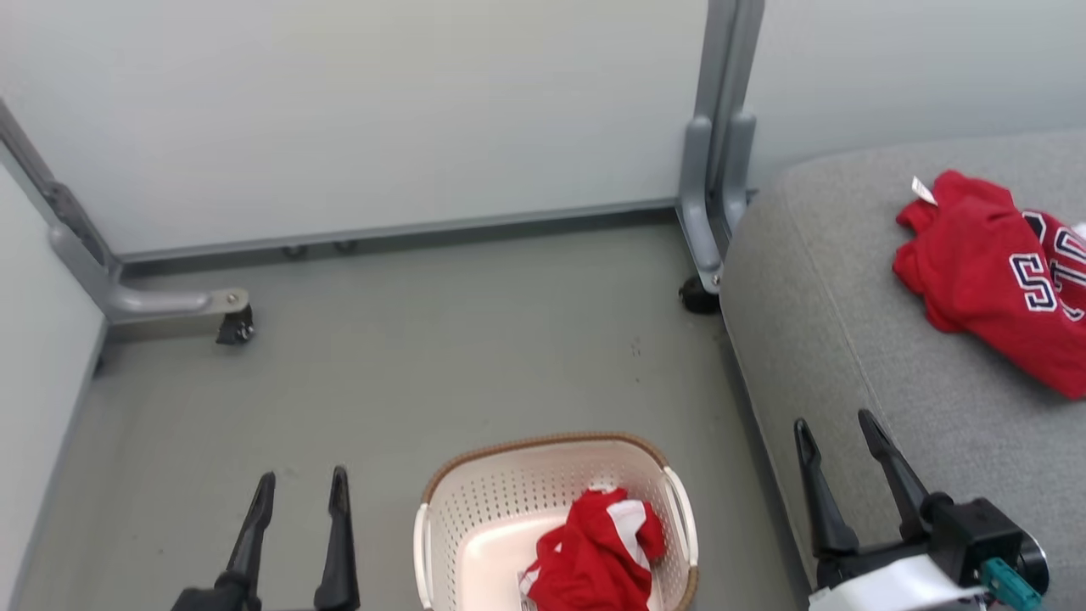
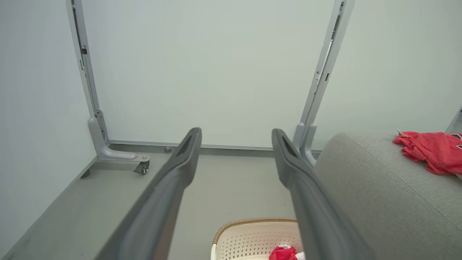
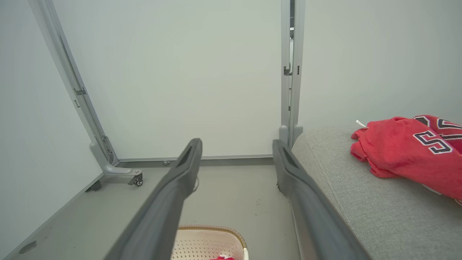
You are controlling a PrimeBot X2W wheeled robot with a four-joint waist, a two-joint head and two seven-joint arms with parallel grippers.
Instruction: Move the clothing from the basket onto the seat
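Jaws spread wide and holding nothing, my left gripper (image 1: 303, 475) hangs at the near left over the grey floor (image 1: 424, 356). My right gripper (image 1: 832, 422) is just as wide and just as empty at the near right, over the near-left edge of the seat (image 1: 848, 339). Between the two, close in, the basket (image 1: 543, 443) stands on the floor, to the right of my left fingers and to the left of my right ones, touching neither. A crumpled red-and-white garment (image 1: 594, 552) lies in its right half, against the right wall. The seat runs up the right side, near the basket with a strip of floor between them. Farther along the cushion, well beyond my right fingertips and to their right, a red jersey (image 1: 993, 271) with navy-and-white lettering lies bunched, a small white tag at its far corner. Past the floor stand pale partition panels (image 1: 382, 110), with a grey post (image 1: 721, 127) at the seat's far-left corner.
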